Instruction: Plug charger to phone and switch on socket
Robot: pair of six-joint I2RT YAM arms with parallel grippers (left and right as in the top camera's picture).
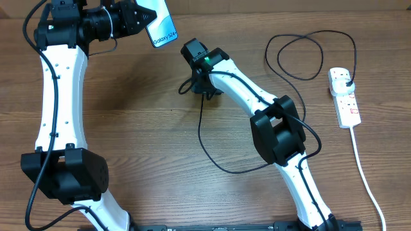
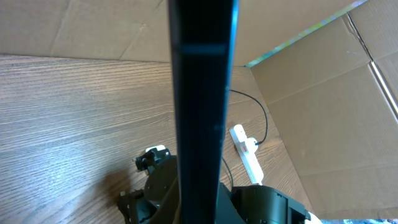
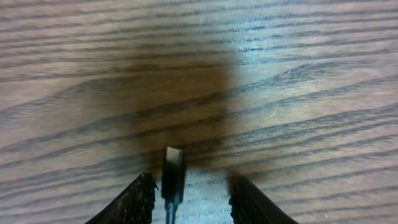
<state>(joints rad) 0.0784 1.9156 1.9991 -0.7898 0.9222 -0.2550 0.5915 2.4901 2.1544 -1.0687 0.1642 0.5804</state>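
Observation:
The phone [image 1: 162, 27], its light screen reading "Galaxy S24+", is held up at the back left with my left gripper [image 1: 145, 18] shut on it. In the left wrist view only its dark edge [image 2: 202, 106] shows, as an upright bar. The charger's thin black cable [image 1: 209, 151] loops across the table to its white plug [image 1: 347, 81] in the socket [image 1: 345, 97], a white strip at the right. Its connector tip [image 3: 173, 173] lies on the wood between my right gripper's [image 3: 189, 196] fingers, close to the left finger [image 3: 134, 202]. That gripper [image 1: 204, 91] stands open at table level.
The socket's thick white cord [image 1: 369, 186] runs toward the front right edge. More black cable [image 1: 302, 38] loops at the back right. Cardboard walls [image 2: 323, 93] stand behind the table. The right arm's links [image 1: 276, 128] cross the table's middle.

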